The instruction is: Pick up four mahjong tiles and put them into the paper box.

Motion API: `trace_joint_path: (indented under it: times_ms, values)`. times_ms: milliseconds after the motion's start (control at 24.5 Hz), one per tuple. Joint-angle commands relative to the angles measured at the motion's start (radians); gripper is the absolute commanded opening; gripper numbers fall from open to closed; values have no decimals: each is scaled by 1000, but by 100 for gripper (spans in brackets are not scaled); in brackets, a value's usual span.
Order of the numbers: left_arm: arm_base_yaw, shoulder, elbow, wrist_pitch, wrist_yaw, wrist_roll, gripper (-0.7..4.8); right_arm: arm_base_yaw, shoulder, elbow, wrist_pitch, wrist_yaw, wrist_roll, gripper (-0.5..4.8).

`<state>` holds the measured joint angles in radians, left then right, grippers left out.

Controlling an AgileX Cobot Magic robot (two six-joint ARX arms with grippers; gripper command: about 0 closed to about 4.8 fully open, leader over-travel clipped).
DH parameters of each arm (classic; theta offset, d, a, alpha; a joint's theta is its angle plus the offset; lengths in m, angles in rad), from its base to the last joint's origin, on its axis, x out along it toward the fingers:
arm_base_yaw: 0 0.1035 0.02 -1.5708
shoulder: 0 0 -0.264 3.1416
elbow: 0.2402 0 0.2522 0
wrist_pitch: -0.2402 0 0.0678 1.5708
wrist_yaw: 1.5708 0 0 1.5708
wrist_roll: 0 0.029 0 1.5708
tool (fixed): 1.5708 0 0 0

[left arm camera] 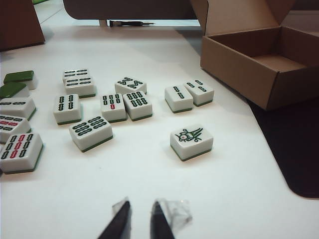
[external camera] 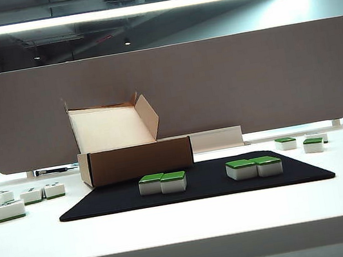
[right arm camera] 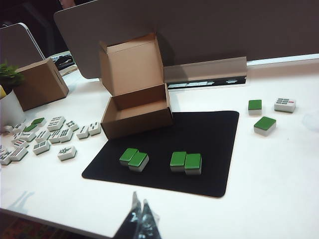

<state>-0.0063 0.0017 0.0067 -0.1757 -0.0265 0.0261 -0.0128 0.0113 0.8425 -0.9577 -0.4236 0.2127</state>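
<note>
Four green-backed tiles (external camera: 151, 183) lie face down on a black mat (external camera: 105, 204) at the middle of the white bench (external camera: 175, 232). They sit as two touching pairs, one left (right arm camera: 133, 159) and one right (right arm camera: 186, 162), with bare mat between them. The brown box (external camera: 138, 160) stands open on the far left corner of the mat, lid flap raised behind it, its cream inside empty as far as I can see.

My left tool (left arm camera: 139, 219) hangs low over the bench at the left, its dark fingers slightly open with a small clear gap between, holding nothing. Before it lie loose face-up tiles (left arm camera: 192, 141), which are not the ones I want. My right tool (right arm camera: 141, 219) is at the near edge of the bench, well short of the mat, fingers pressed together and empty.

I judge the tiles to be hard, dense little blocks, stiff and not fragile, with smooth glossy sides that could slip from a weak pinch. Each pair touches along one side, so I would pinch a tile across the two sides that stand free, coming straight down from above. The box looks like light cardboard and would likely slide if I bumped it.
</note>
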Motion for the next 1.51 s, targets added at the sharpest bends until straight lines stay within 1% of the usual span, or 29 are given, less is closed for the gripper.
trace_joint_path:
  times_ms: [41, 163, 204, 326, 408, 530, 612, 653, 734, 897, 979, 1142, 1183, 1305, 1509]
  values:
    - [1, 0, -1, -13, 2, 3, 49, 0, -12, 19, -13, -37, 1, -1]
    - [0, 0, -1, -12, 4, 3, 49, 0, -12, 21, -47, -150, 2, -1]
    - [0, 0, -1, -11, 4, 3, 49, 0, -12, 21, -69, -164, 2, -1]
    - [0, 0, 0, -11, 5, 0, 49, 0, -12, 21, -143, -163, 1, -1]
    - [0, 0, 2, -11, 11, -2, 49, 0, -12, 21, -154, -163, 1, -1]
    - [0, 0, 23, -11, 32, -39, 49, 0, -12, 21, -162, -163, 1, -1]
    - [0, 0, 56, -10, 35, -43, 49, 0, -12, 20, -161, -163, 1, -1]
    - [0, 1, 92, -10, 51, -52, 49, 0, -12, 20, -161, -163, 1, -1]
    - [0, 7, 153, -11, 54, -72, 49, 0, -12, 20, -161, -163, 1, -1]
    - [0, 48, 249, -11, 68, -71, 49, 0, -12, 20, -162, -163, 1, -1]
    - [0, 114, 320, -11, 89, -69, 51, 0, -12, 20, -162, -163, 1, -1]
    - [0, 325, 484, -10, 143, -60, 52, 0, -12, 20, -163, -163, 1, -1]
    - [0, 402, 542, -10, 145, -60, 52, 0, -12, 20, -165, -163, 1, -1]
    - [0, 554, 653, -11, 148, -60, 52, 0, -12, 20, -165, -163, 1, -1]
    - [-2, 799, 811, -15, 232, -60, 52, 0, -12, 20, -165, -162, 0, -1]
